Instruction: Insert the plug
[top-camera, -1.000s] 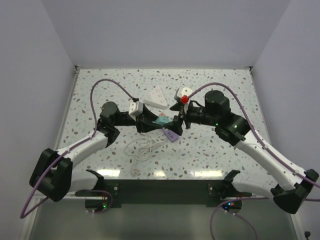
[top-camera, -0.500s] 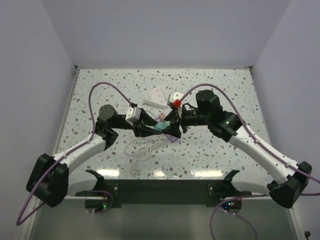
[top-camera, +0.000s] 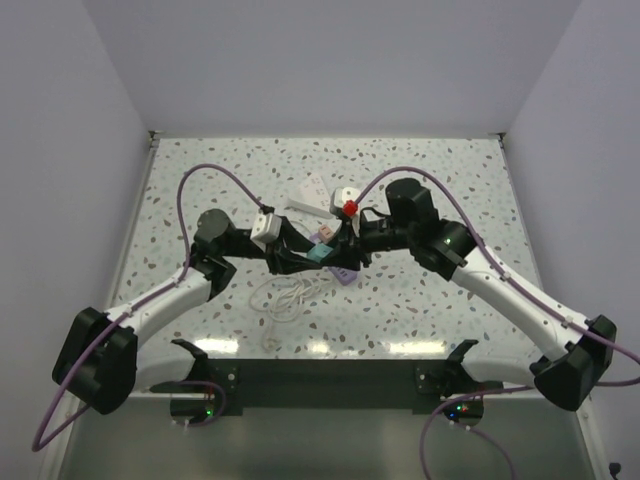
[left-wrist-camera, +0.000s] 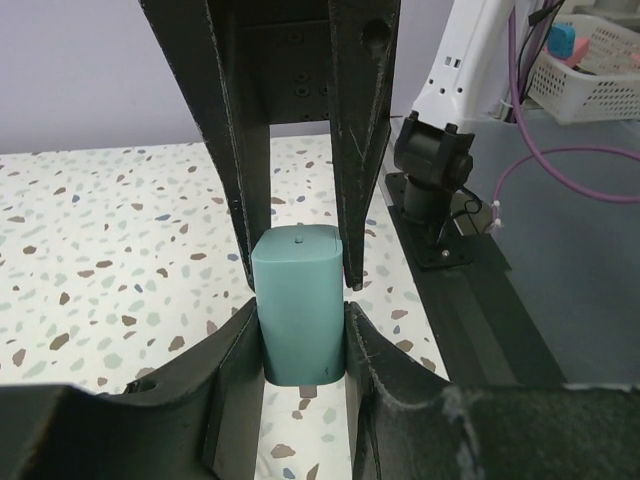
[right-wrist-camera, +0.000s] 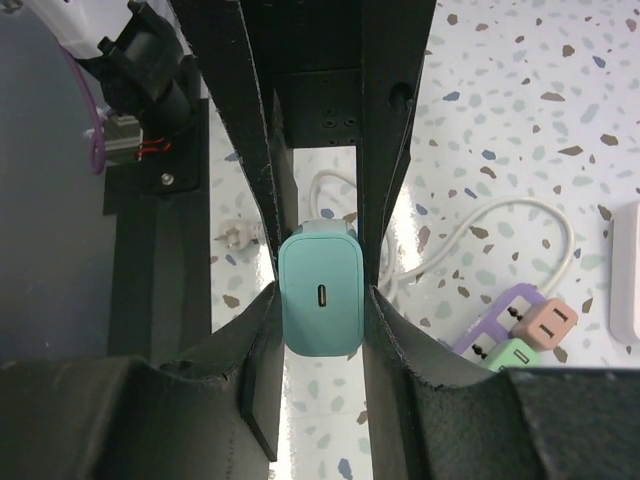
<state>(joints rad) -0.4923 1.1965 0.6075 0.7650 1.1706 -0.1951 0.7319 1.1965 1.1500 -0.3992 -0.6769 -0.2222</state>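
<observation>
The left gripper (left-wrist-camera: 300, 322) is closed narrow on the teal plug (left-wrist-camera: 298, 285), its fingers pressed against both sides of the body. The right gripper (right-wrist-camera: 322, 298) is clamped on the same plug from the opposite end. Its wrist view shows the face with the small slot port, held between its own fingers, with the left arm's fingers closing in just beyond. The plug hangs above the tabletop (top-camera: 450, 170), at the middle of the scene, shared between the two arms.

A second ago the right gripper stood a little to the right of the plug and apart from it, and only the left one held it. The right arm has since swung left and taken hold, and little has moved in the last half second. I read this as a handover or a regrip. One arm should let go before the plug can travel to a socket.

The white power strip (top-camera: 316, 189) lies just far of the grippers, partly hidden by the wrists. A purple adapter (right-wrist-camera: 500, 335) with pink and green blocks sits near and to the right, below the plug. A loose white cable (top-camera: 285, 295) coils on the near side. The crossed fingers and the adapter crowd the way to the strip, and I cannot see the plug's pins.
</observation>
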